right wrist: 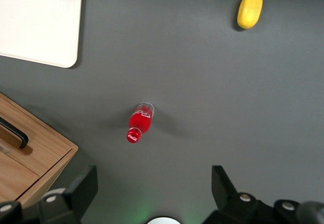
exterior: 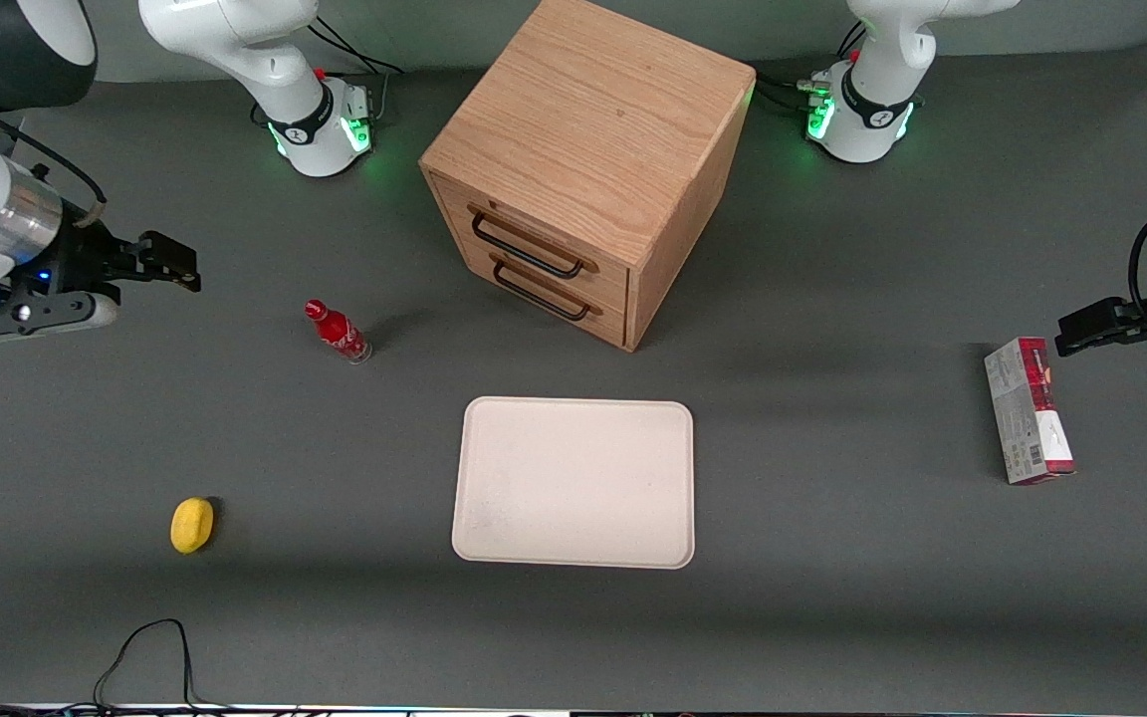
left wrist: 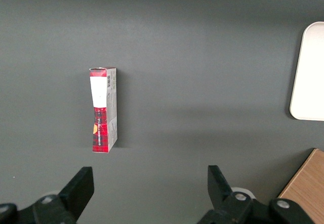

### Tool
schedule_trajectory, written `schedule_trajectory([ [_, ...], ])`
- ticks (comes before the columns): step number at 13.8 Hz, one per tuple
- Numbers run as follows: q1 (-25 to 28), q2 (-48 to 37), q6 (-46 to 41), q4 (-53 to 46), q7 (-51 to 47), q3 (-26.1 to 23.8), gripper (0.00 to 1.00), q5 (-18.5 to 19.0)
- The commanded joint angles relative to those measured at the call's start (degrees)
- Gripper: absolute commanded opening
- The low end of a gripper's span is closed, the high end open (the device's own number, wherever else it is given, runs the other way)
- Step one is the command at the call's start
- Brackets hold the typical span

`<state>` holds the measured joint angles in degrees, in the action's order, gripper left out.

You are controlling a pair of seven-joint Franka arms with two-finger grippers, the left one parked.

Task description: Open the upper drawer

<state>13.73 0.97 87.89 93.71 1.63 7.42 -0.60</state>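
The wooden cabinet (exterior: 593,119) stands at the middle of the table, farther from the camera than the tray. Its upper drawer (exterior: 605,257) looks closed, its black bar handle (exterior: 526,245) lying along the front. The lower drawer (exterior: 601,301) below it also looks closed. My right gripper (exterior: 175,267) hangs above the table toward the working arm's end, well apart from the cabinet, open and empty. In the right wrist view the gripper (right wrist: 154,188) is spread wide over bare table, with a cabinet corner (right wrist: 45,153) and one black handle end (right wrist: 16,134) beside it.
A red bottle (exterior: 338,332) stands between my gripper and the cabinet; it also shows in the right wrist view (right wrist: 139,122). A yellow lemon-like object (exterior: 192,525) lies nearer the camera. A white tray (exterior: 574,482) lies in front of the cabinet. A red-and-grey box (exterior: 1028,410) lies toward the parked arm's end.
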Motion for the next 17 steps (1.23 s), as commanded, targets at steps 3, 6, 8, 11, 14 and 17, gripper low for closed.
schedule_trajectory([
  [3,0.07,1.4,-0.87,-2.75,1.35,0.23,1.0,-1.05],
  [6,0.07,4.38,-2.27,-6.17,9.12,0.23,1.0,-5.9],
  [8,0.77,5.44,-2.46,-7.4,15.4,0.05,1.0,-5.99],
  [11,7.43,7.72,-2.89,-9.42,18.29,-0.03,1.0,-5.55],
  [14,11.4,9.56,-2.9,-9.52,28.21,-0.12,1.0,-5.81],
  [17,13.07,13.51,-2.9,-12.58,35.88,-4.41,1.0,-5.72],
])
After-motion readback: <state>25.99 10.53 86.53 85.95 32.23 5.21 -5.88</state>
